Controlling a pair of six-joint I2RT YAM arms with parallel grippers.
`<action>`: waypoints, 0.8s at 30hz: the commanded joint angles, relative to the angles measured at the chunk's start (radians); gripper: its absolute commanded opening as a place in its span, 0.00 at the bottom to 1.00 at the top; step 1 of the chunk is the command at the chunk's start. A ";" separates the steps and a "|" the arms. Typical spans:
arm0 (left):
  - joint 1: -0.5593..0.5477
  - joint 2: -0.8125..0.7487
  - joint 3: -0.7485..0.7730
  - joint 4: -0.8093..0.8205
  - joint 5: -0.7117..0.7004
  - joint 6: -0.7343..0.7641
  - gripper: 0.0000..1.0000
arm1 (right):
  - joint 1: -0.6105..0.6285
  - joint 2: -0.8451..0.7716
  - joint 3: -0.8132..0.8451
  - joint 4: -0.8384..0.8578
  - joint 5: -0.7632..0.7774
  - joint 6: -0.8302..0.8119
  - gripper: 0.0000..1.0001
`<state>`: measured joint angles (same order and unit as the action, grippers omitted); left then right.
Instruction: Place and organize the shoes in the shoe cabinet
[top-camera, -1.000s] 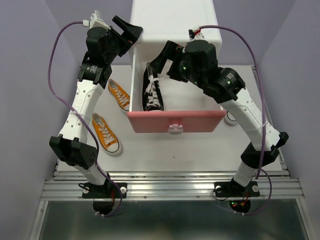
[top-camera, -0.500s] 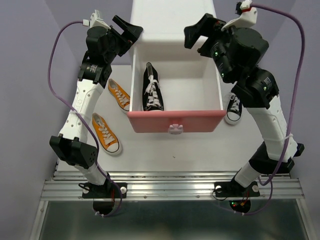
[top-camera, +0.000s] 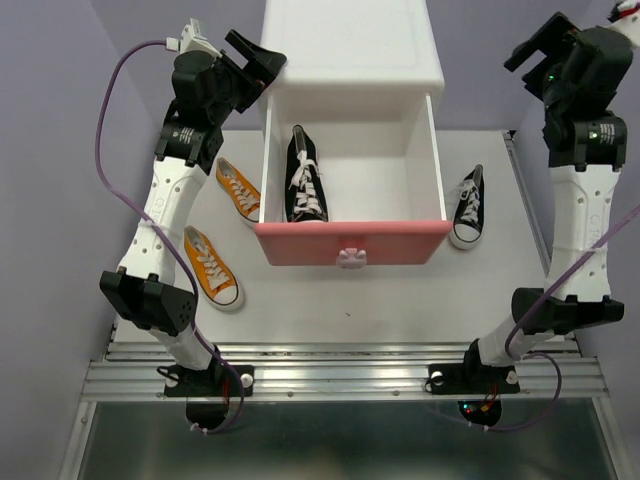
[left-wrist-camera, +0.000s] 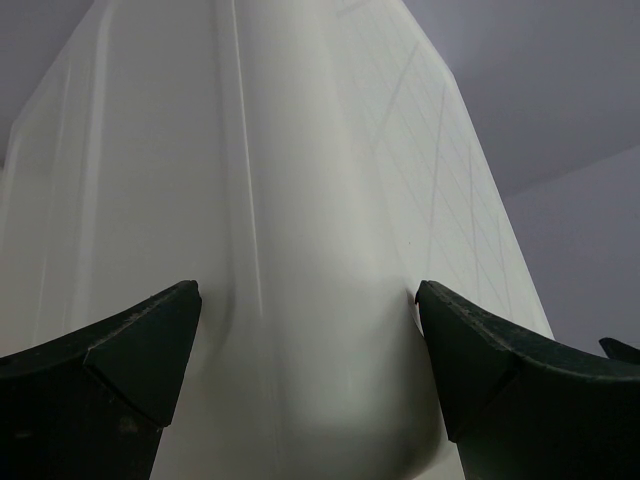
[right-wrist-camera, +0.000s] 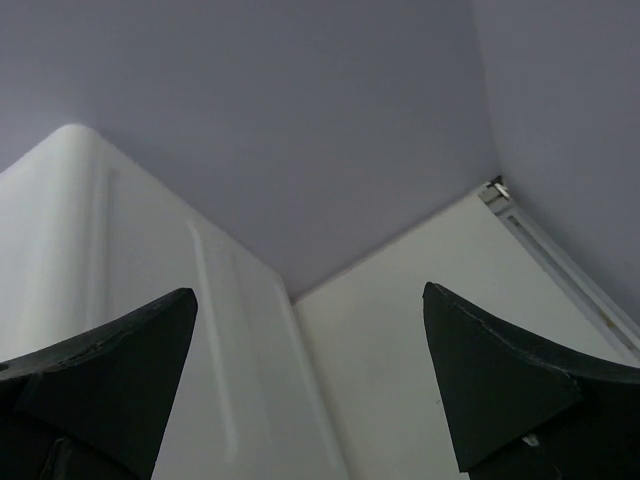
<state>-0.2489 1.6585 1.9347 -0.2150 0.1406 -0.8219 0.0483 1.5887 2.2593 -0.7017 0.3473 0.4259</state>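
Left pincer (left-wrist-camera: 305, 292) spread astride shoe cabinet (top-camera: 350, 50) corner, possibly touching; right pincer (right-wrist-camera: 310, 292) spread, empty. Hazard: nudged cabinet slides, open drawer (top-camera: 300, 243) misaligns.

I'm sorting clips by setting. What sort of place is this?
Most likely a robot lab test cell, not a home: plain lilac walls box in a white table, and a left arm and right arm are bolted to a metal rail at its near edge.

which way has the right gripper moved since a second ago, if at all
Yes. The right gripper has swung from above the open pink drawer to the right and back, past the cabinet and its right wall.
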 joint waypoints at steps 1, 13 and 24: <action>0.002 0.087 -0.098 -0.373 -0.024 0.122 0.99 | -0.226 0.031 -0.071 -0.097 -0.272 0.140 1.00; 0.002 0.057 -0.124 -0.351 -0.044 0.125 0.99 | -0.340 0.273 -0.173 -0.330 -0.352 -0.076 1.00; 0.000 0.064 -0.149 -0.331 -0.055 0.122 0.99 | -0.340 0.373 -0.314 -0.248 -0.444 -0.180 1.00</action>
<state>-0.2520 1.6356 1.8904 -0.1753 0.1215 -0.8204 -0.2852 1.9514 1.9591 -0.9730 -0.0360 0.3130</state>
